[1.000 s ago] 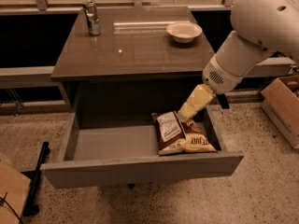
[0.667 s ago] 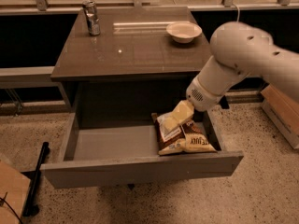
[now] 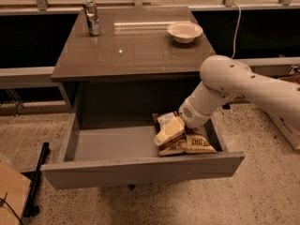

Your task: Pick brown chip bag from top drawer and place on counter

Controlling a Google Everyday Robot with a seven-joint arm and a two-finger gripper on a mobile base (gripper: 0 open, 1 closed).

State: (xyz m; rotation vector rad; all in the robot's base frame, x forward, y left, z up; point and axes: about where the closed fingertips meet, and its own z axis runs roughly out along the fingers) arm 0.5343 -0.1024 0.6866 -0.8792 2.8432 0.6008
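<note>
While gripper (image 3: 166, 133) hangs above, crinkly brown bag (image 3: 198, 145)

We see a single arm (image 3: 265, 92) clad all over in smooth, matte white shells that catch a warm light on top and fall into grey shadow beneath. A thick rounded link comes in from the right edge and swells into a big domed joint (image 3: 225, 76), almost ball-shaped. From it a shorter, narrower white cylinder (image 3: 205, 102) leads to a blunt round wrist cap (image 3: 188, 114), where we notice a small cluster of dark dots. The gripper (image 3: 168, 131) differs in colour, pale cream-yellow and blocky. It sits low in the right part of the open top drawer (image 3: 140, 168), over the brown chip bag (image 3: 199, 145).
</note>
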